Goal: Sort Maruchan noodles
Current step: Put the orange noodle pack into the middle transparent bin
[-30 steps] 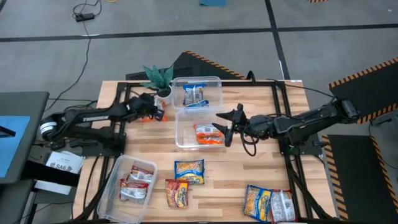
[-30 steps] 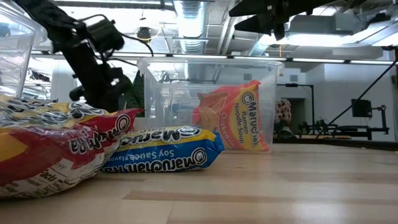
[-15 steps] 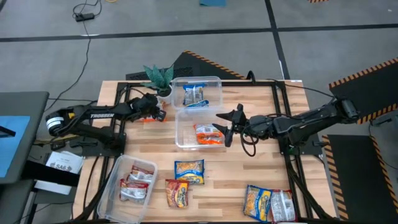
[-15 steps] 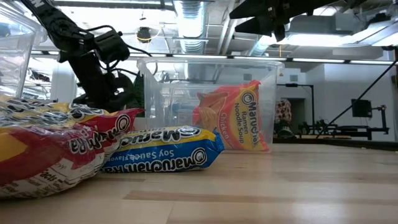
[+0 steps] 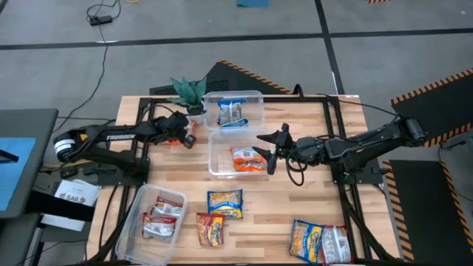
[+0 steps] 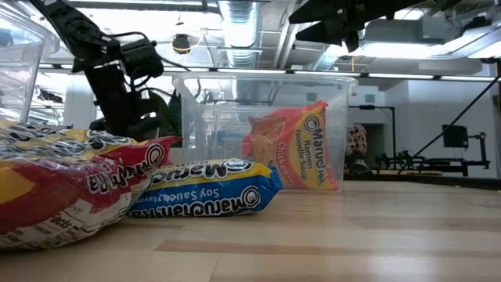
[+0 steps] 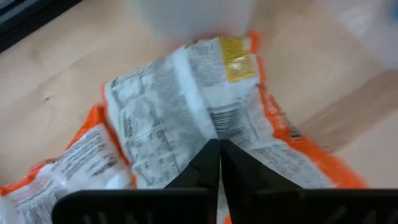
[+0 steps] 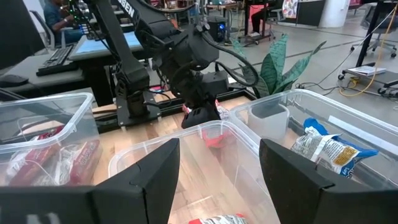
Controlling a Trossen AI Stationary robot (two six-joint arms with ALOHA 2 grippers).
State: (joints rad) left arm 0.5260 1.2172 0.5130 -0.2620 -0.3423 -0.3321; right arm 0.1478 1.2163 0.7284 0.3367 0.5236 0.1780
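High view first: I read the sort as about half done. One blue-and-yellow soy sauce packet (image 5: pixel 232 113) lies in the far clear plastic tub (image 5: pixel 258 96), one orange chicken packet (image 5: pixel 247 160) in the middle clear tub (image 5: pixel 213 164), and a few red-and-silver packets (image 5: pixel 161 216) fill the near-left clear tub (image 5: pixel 137 208).

Still loose on the pale wooden table (image 5: pixel 310 192) are a blue-and-yellow packet (image 5: pixel 225 203), a red packet (image 5: pixel 210 229) just beside it, and two more packets, yellow-blue (image 5: pixel 309 239) and red-silver (image 5: pixel 336 244), at the near right edge.

My left gripper (image 5: pixel 186 137) is at the far left, near the potted green plant (image 5: pixel 189 91), with its fingers shut together just above another orange noodle packet (image 7: pixel 186 118), which lies label-side down on the table. That one still has to go to the middle tub, I judge.

My right gripper (image 5: pixel 272 150) hangs over the middle tub's right rim, fingers spread wide, holding nothing.

Readable writing: "Maruchan", "Ramen Noodle Soup" and "Chicken" on the orange packet; "Maruchan" and "Soy Sauce Flavor" on the blue one; "TROSSEN" along my left arm (image 5: pixel 118 136).
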